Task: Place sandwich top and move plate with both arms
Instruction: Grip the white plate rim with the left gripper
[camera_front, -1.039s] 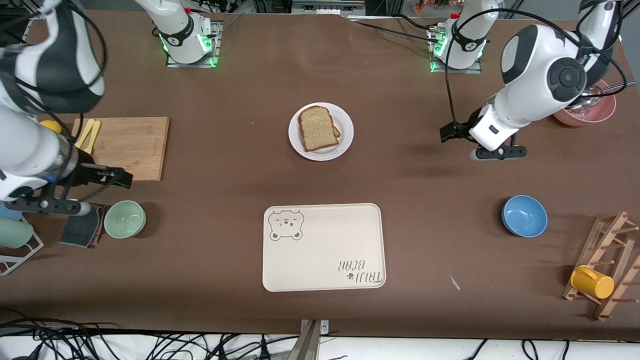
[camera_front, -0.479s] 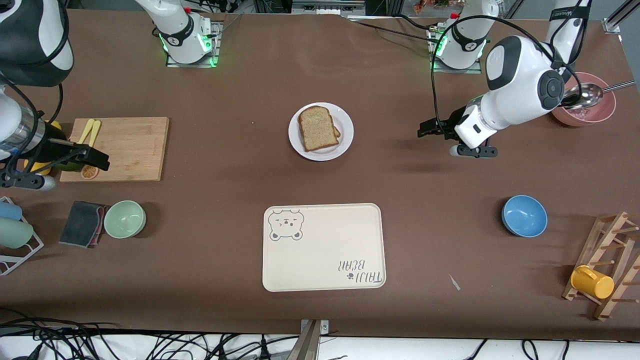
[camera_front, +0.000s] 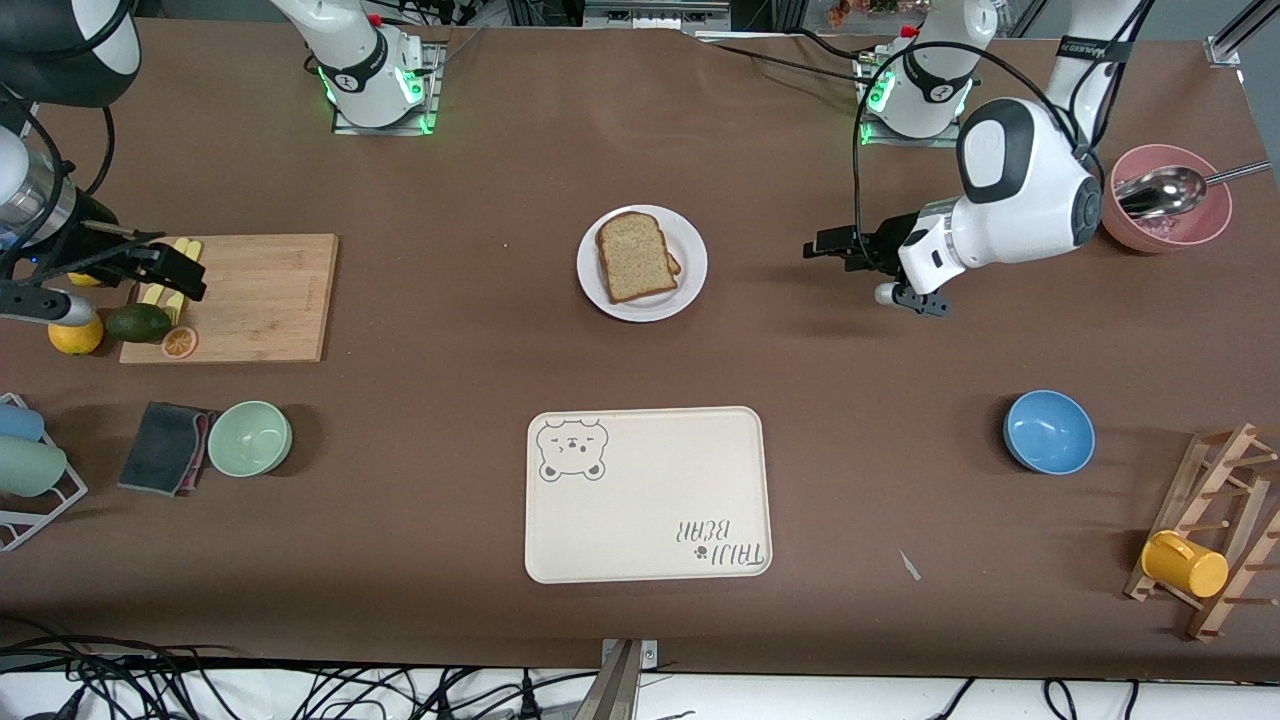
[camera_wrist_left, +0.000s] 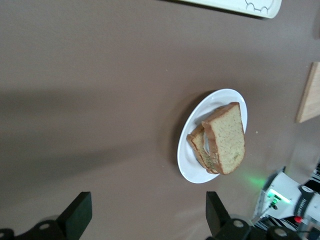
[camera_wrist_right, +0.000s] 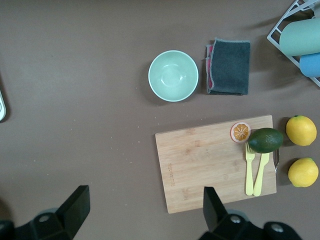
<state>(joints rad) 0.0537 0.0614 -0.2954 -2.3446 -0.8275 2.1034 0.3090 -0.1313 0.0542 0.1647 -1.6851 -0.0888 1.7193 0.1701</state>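
The sandwich top lies on the lower slices on the white plate at mid-table. The left wrist view shows the same top slice and plate. My left gripper is open and empty above the bare table, beside the plate toward the left arm's end. In its own view the left gripper has its jaws wide apart. My right gripper is open and empty over the end of the cutting board. In its own view the right gripper frames the board's corner.
A cream bear tray lies nearer to the front camera than the plate. A blue bowl, pink bowl with spoon and mug rack stand at the left arm's end. A green bowl, cloth, avocado and lemon are at the right arm's end.
My left gripper has moved toward the plate. My right gripper has moved from beside the green bowl to over the cutting board's end, uncovering the avocado and lemon. Plate and bread have not moved.
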